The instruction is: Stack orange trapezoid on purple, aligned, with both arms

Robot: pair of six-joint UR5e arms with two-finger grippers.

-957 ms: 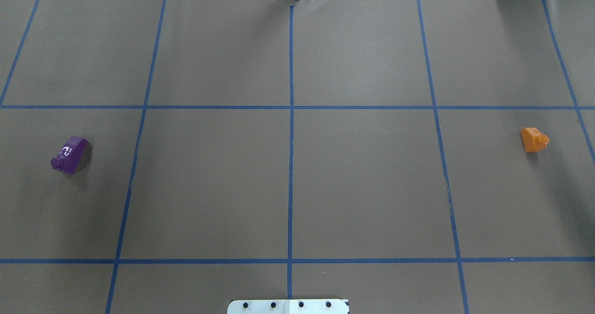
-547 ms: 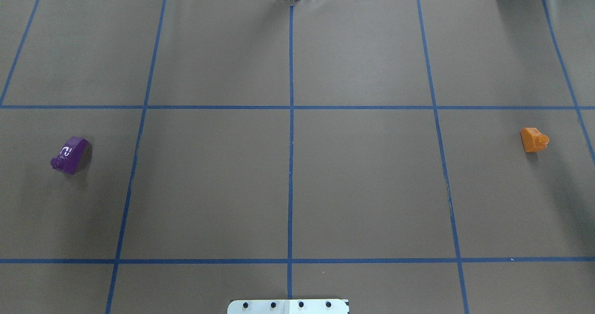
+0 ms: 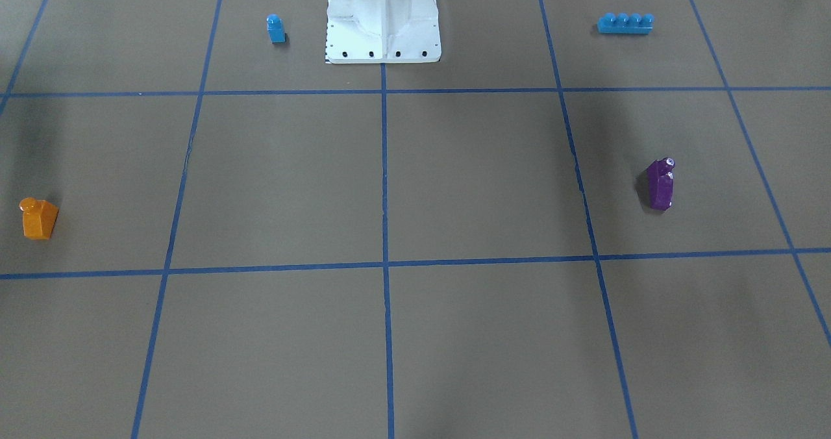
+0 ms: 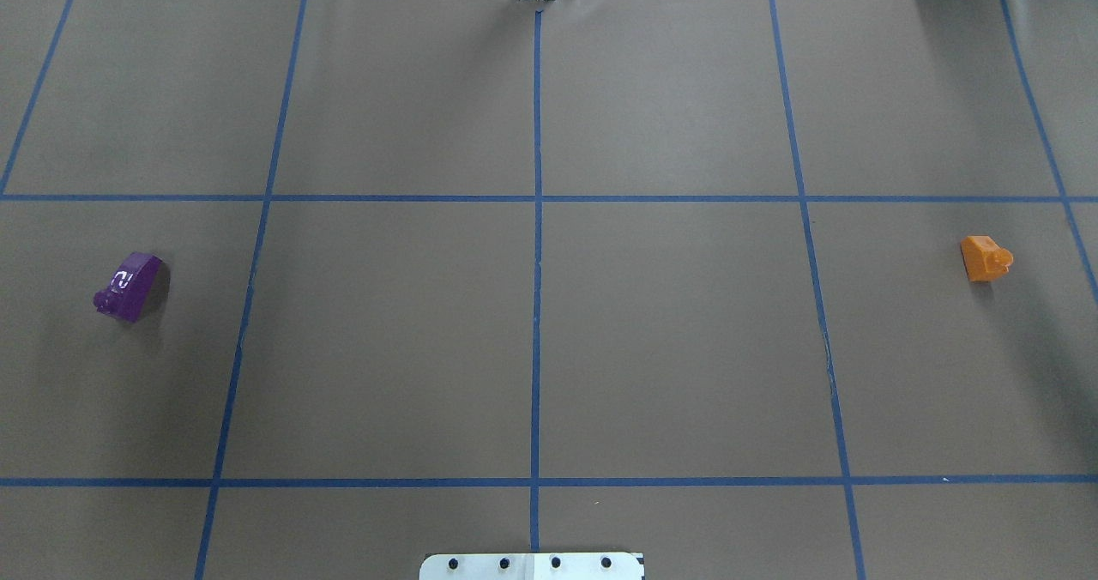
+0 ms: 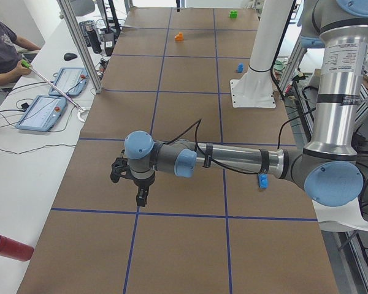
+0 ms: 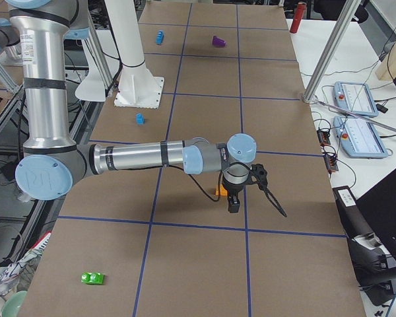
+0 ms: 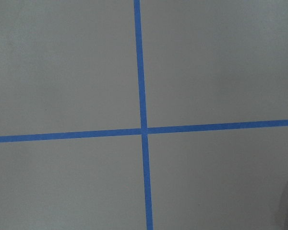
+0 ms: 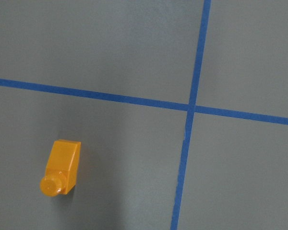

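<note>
The orange trapezoid [image 4: 986, 258] lies on the table's right side, also in the front view [image 3: 37, 219] and the right wrist view [image 8: 60, 167]. The purple brick [image 4: 129, 286] lies on its side at the table's left, also in the front view [image 3: 661, 184]. My left gripper [image 5: 140, 199] shows only in the exterior left view, hanging over the table's left end; it is open. My right gripper [image 6: 234, 203] shows only in the exterior right view, hovering beside the orange trapezoid [image 6: 220, 191]; it is open.
A blue single-stud brick [image 3: 276, 28] and a blue four-stud brick [image 3: 625, 23] sit either side of the white base mount [image 3: 383, 17]. A green brick [image 6: 92, 278] lies near the table's right end. A red cylinder [image 5: 9, 247] lies beyond the far edge, at the left.
Both bricks lie where they were. Only a thin object beyond the table's far edge has shifted to the right.
</note>
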